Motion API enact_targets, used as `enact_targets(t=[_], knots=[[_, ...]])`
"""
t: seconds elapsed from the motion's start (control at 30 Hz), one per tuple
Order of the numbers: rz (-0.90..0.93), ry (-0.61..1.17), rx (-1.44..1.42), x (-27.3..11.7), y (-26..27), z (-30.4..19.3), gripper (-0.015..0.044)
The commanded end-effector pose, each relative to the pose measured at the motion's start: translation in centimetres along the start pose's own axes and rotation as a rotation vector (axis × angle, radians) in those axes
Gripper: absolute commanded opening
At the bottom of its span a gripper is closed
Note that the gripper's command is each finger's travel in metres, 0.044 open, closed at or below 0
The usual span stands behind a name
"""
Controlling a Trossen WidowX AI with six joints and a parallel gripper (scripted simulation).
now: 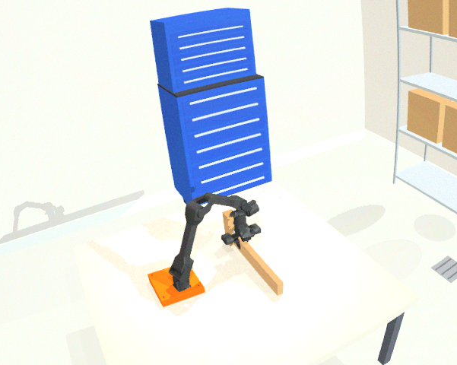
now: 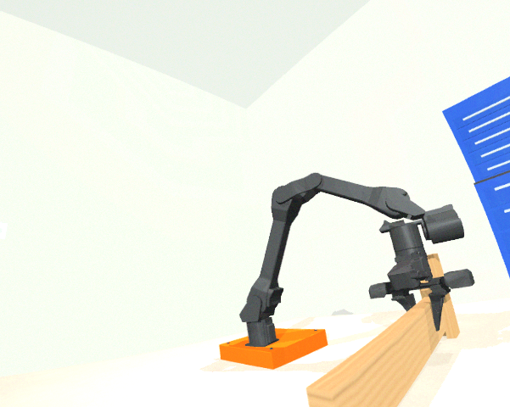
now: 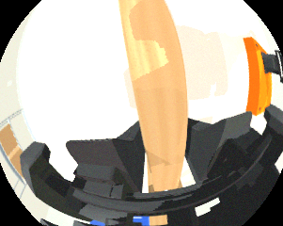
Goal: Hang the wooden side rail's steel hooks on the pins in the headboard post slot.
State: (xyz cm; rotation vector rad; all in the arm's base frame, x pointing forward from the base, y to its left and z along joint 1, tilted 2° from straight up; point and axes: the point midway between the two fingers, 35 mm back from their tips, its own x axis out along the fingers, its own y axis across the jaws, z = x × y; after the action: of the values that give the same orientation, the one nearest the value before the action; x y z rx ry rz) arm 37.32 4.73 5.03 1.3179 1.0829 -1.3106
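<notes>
The wooden side rail (image 1: 261, 267) (image 2: 378, 363) (image 3: 160, 104) stands on its narrow edge and runs from the upright wooden headboard post (image 1: 226, 220) (image 2: 451, 324) towards the front of the table (image 1: 330, 290). My gripper (image 1: 238, 244) (image 2: 423, 317) (image 3: 165, 127) is shut on the rail near its post end, with one finger on each side. The rail's post end is at or very close to the post; a gap cannot be told. The hooks, pins and slot are hidden. The rail's other end is low, at or just above the table top; contact cannot be told.
The orange base plate (image 1: 161, 283) (image 2: 250, 357) (image 3: 254, 75) of the arm is to the left of the rail in the top and exterior views. A tall blue cabinet (image 1: 169, 137) (image 2: 501, 223) stands behind the table. A shelf rack (image 1: 433, 184) stands at the far right in the top view.
</notes>
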Motion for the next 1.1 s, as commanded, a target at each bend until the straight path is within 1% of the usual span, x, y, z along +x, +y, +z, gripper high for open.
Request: enact_targets(t=[0.0,1.07], knots=[[0.01,0.005,0.003,-0.33,0.15,-0.14,0.0],[0.01,0.006,0.003,-0.33,0.19,-0.48,0.0]])
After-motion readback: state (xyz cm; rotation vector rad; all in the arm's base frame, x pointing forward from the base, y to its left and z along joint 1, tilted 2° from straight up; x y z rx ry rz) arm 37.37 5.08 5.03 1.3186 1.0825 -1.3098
